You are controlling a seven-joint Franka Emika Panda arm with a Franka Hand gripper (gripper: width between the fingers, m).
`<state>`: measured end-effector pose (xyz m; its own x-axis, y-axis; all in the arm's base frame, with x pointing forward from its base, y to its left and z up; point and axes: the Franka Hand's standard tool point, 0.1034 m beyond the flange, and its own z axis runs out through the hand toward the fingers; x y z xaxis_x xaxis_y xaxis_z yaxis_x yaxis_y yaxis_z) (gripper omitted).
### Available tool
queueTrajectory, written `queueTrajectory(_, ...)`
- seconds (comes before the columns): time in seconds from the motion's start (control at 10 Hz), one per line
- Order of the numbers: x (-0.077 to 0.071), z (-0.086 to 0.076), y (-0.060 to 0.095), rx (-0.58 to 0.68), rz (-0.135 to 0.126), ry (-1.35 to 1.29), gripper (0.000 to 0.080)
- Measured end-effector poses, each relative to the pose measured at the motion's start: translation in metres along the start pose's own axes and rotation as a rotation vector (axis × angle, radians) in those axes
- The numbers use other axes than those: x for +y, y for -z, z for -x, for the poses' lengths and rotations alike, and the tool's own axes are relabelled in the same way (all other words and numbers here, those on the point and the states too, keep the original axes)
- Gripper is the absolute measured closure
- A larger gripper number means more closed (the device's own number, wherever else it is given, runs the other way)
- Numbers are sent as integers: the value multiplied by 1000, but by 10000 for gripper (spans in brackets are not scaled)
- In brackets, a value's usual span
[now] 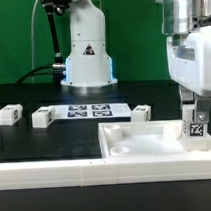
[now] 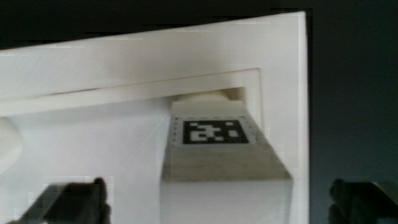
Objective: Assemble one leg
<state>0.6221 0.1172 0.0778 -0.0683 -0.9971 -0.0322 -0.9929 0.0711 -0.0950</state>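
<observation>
Gripper (image 1: 197, 122) open above the leg (image 1: 196, 129), which stands upright in the white panel (image 1: 146, 143), at the panel's 3 o'clock corner. Tag on leg (image 2: 215, 133) legible.

Our arm stands over the exterior view's right side, wrist pointing straight down.

We see our gripper (image 1: 196, 120) low at the end of the white wrist housing, its dark fingers (image 1: 189, 116) vertical and open, with nothing held between them. In the wrist view our two dark fingertips (image 2: 75, 203) sit spread at either side of the frame.
</observation>
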Motion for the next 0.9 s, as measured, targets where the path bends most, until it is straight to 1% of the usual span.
queueTrajectory(0.3, 0, 0, 0, 0, -1, 72, 151)
queueTrajectory(0.7, -1, 0, 0, 1, -3, 360, 151)
queueTrajectory(0.9, -1, 0, 0, 0, -3, 361, 151)
